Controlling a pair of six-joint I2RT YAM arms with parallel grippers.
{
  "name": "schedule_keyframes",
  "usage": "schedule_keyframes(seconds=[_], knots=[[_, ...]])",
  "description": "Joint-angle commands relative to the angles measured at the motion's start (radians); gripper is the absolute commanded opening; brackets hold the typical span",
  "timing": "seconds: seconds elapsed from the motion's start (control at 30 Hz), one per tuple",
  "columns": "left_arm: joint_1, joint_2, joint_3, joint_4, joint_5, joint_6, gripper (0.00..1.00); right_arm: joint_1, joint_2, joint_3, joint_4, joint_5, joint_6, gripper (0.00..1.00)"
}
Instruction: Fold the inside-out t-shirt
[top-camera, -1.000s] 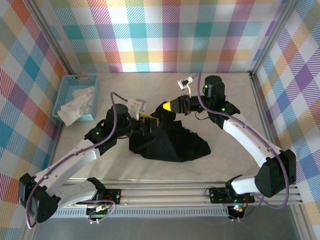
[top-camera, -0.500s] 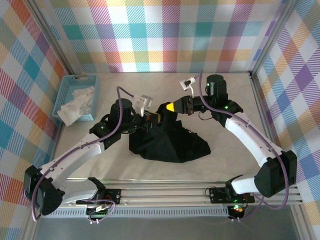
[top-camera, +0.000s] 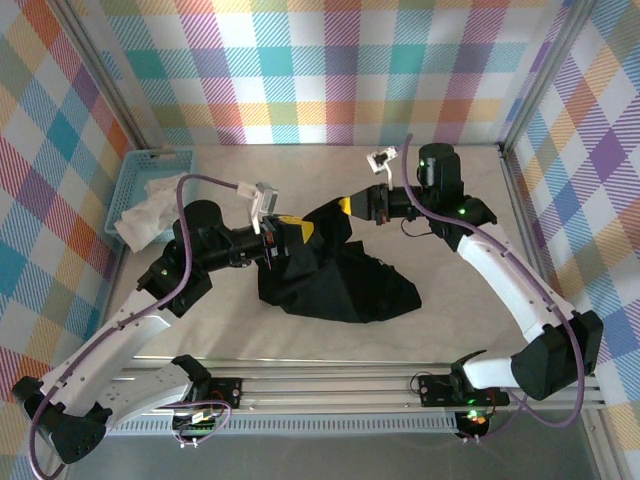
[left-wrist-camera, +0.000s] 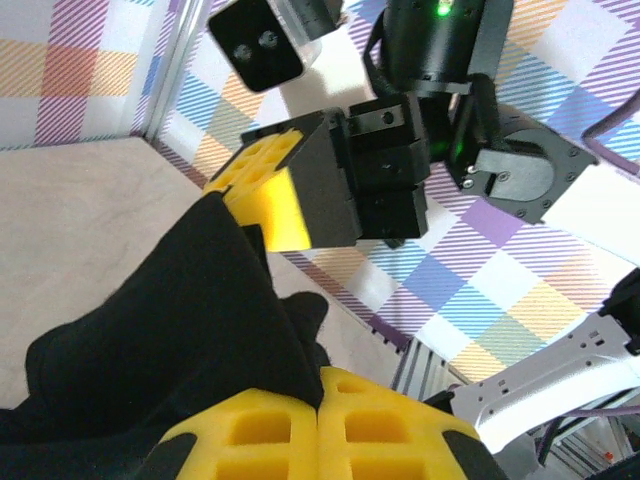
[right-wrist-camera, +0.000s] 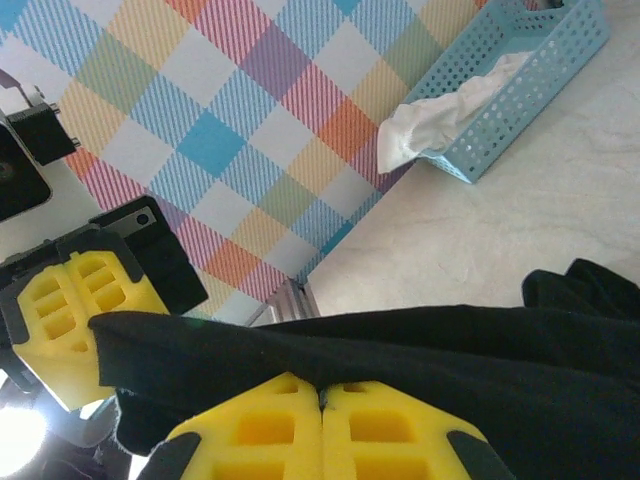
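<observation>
Plaid walls (top-camera: 300, 70) box in a pale table (top-camera: 230, 330). The black t-shirt (top-camera: 340, 285) lies in a crumpled heap at the table's centre, with one edge drawn up off the heap toward 12 o'clock.

The left arm (top-camera: 130, 320) reaches in from 8 o'clock and the right arm (top-camera: 500, 280) curls round from 3 o'clock. They meet over that raised edge. The left jaws are clenched on the fabric: in the left wrist view the yellow pads (left-wrist-camera: 270, 440) press together with black cloth (left-wrist-camera: 170, 340) running out of them. The right jaws are clenched on the same edge, pads (right-wrist-camera: 390, 430) tight under a taut band of cloth (right-wrist-camera: 420, 340).

My worries, biggest first:

- **Blind grip.** I cannot tell which part of the shirt I hold, or how many layers. If I have bunched folds and not a single hem, spreading will open a twisted wad.
- **Slipping out.** Both bites look shallow and near the edge, so pulling apart could strip the cloth from one side.
- **Collision.** The two jaws sit just beside each other, and a careless rotation could knock them together.
- **Basket.** The blue basket (top-camera: 150, 190) with its white cloth (top-camera: 155, 210) sits at 10 o'clock, near the left arm's elbow. A wide outward swing might shove it.
</observation>
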Motion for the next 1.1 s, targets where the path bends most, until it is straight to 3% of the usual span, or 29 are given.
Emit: schedule_keyframes(seconds=[0.0,0.13,0.23,0.33,0.4,0.47,0.67,0.83,1.07], knots=[[0.0,-0.015,0.039,-0.056,-0.046,0.038,0.0,-0.004,-0.016,0.046,-0.093,0.043,-0.085,0.02],[0.011,-0.019,0.04,-0.112,-0.083,0.078,0.0,-0.005,-0.028,0.043,-0.138,0.025,-0.146,0.01],[0.02,-0.006,0.054,-0.206,-0.182,0.092,0.0,-0.006,-0.038,0.036,-0.155,-0.003,-0.181,0.01],[0.03,0.008,0.071,-0.275,-0.257,0.086,0.0,-0.007,-0.037,0.069,-0.26,0.214,-0.196,0.05],[0.032,0.012,0.067,-0.265,-0.209,0.083,0.0,-0.007,-0.03,0.078,-0.291,0.359,-0.187,0.07],[0.031,0.015,0.058,-0.238,-0.15,0.071,0.0,-0.006,-0.02,0.069,-0.278,0.4,-0.176,0.12],[0.031,0.012,0.061,-0.225,-0.138,0.06,0.0,0.008,-0.067,0.003,-0.247,0.38,-0.229,0.31],[0.032,0.019,0.068,-0.222,-0.138,0.05,0.0,0.09,-0.188,-0.192,-0.069,0.239,-0.284,0.39],[0.033,0.032,0.081,-0.229,-0.136,0.049,0.0,0.258,-0.16,-0.277,0.015,0.344,-0.352,0.41]])
